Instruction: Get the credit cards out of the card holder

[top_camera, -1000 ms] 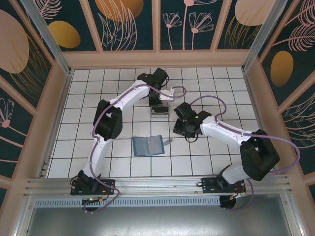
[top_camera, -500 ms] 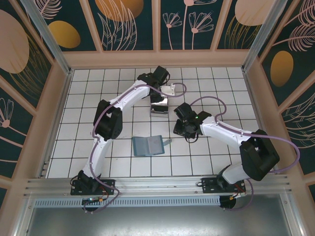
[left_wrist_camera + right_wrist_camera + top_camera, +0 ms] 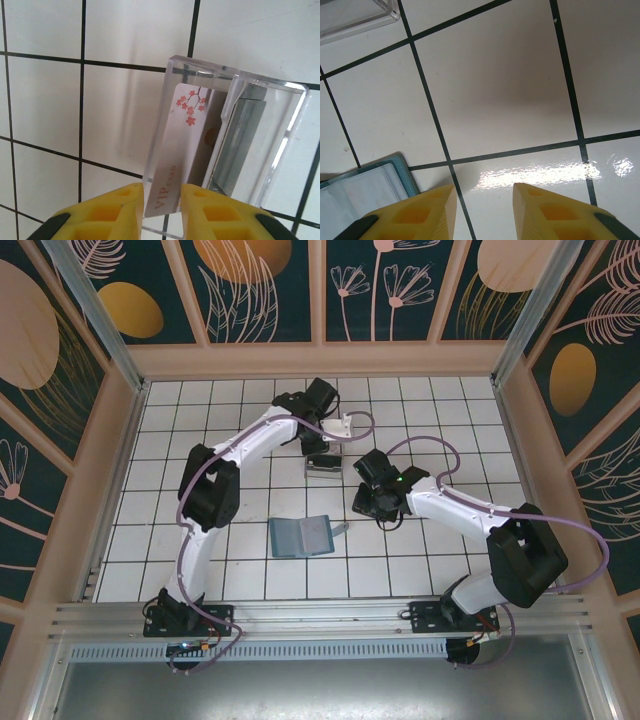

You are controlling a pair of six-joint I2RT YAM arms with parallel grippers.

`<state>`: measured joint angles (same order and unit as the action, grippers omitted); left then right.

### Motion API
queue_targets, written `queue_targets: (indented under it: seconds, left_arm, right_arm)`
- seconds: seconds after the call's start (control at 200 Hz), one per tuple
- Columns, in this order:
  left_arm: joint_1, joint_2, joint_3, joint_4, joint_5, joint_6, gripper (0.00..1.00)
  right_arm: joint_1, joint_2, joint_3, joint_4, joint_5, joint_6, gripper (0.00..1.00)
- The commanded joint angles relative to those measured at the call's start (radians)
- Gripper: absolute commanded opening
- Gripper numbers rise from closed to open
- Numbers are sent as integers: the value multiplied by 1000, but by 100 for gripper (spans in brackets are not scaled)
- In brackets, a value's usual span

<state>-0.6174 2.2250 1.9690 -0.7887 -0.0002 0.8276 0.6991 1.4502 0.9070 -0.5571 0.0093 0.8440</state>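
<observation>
Yellow fingers (image 3: pixel 120 212) of the left gripper (image 3: pixel 162 195) are apart, holding nothing, above a white credit card (image 3: pixel 172 165). It has a red blossom print and "VIP CARD" lettering. The card is inside the clear box (image 3: pixel 280 145), leaning along one wall. Something grey and flat stands deeper in, possibly another card. The box sits on the white tiled table (image 3: pixel 45 100).

Right gripper (image 3: pixel 484 192): fingers spread, nothing between them, hovering over bare tile.

The card holder (image 3: pixel 300 536) lies opened flat nearer the arm bases, well apart from the box — its teal corner is just beside one right finger.

Step, as I judge it: a removed card has just been set into the box. Next — move away from the box, then return to the holder. I cannot tell whether its pockets hold more cards.
</observation>
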Motion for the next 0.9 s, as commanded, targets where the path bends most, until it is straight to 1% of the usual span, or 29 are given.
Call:
queue_targets:
  seconds: [0.0,0.105,0.15,0.275,0.365,0.445,0.561,0.661,0.696,0.816,0.896]
  left_arm:
    - [-2,-73,-42,49,28,-53,27]
    - [-2,-107,-78,109,3,-162,23]
    - [-2,-123,-90,122,1,-211,22]
    - [-2,-185,-156,176,-7,-358,22]
    - [-3,-238,-208,213,-32,-505,19]
    - [-2,-281,-251,230,-46,-641,19]
    - [-3,-336,-318,241,-33,-801,18]
    - [-2,-384,-387,268,-29,-945,21]
    - [-2,-398,-411,279,-18,-995,22]
    - [-3,-456,-503,340,93,-1117,22]
    - [-2,-503,-571,387,134,-1198,22]
  right_arm:
    - [0,-2,-5,16,11,4,35]
    - [6,10,-4,33,10,-2,36]
    - [6,16,-4,40,-17,-6,36]
    - [8,38,7,49,-34,-23,36]
    - [10,45,12,58,-41,-29,36]
    - [10,55,15,68,-55,-35,36]
    - [11,68,25,71,-62,-42,35]
    - [13,74,28,82,-79,-50,35]
    - [13,77,29,89,-90,-56,35]
    - [16,100,33,100,-126,-80,35]
    - [21,113,35,108,-140,-92,35]
